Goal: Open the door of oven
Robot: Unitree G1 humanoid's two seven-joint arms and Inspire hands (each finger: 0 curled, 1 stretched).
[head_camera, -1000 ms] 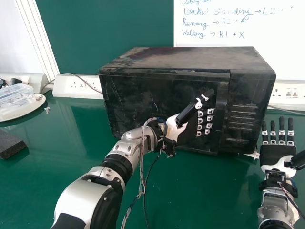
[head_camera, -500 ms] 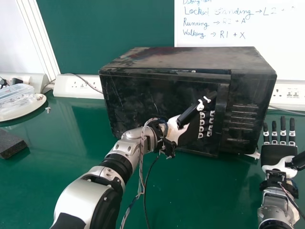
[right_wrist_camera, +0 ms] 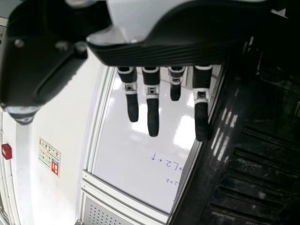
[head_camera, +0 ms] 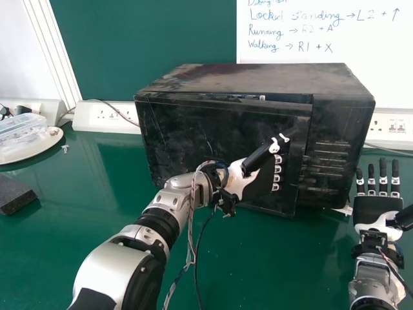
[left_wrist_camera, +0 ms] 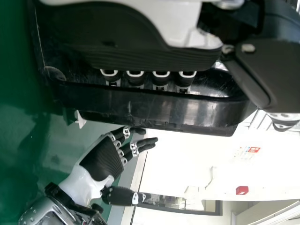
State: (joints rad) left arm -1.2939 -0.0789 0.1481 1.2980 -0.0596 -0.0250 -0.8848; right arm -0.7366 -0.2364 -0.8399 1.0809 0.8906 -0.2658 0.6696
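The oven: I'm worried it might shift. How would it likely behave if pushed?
The oven looks like a bulky, rigid box, so it is probably stiff and fairly heavy. Its wide, flat-sided shape makes rolling or tipping unlikely. The smooth-looking table might let it slide under a firm push.

So the oven point(head_camera: 258, 77) is a boxy black thing, pretty scuffed with a dusty-looking top, sitting upright on the green desk point(head_camera: 258, 258) around 1 o'clock from the middle of the head view. Its dark, scratched door point(head_camera: 181, 129) is slightly ajar, the 3 o'clock edge standing a bit proud of the body, right beside the ribbed front panel point(head_camera: 330, 158).
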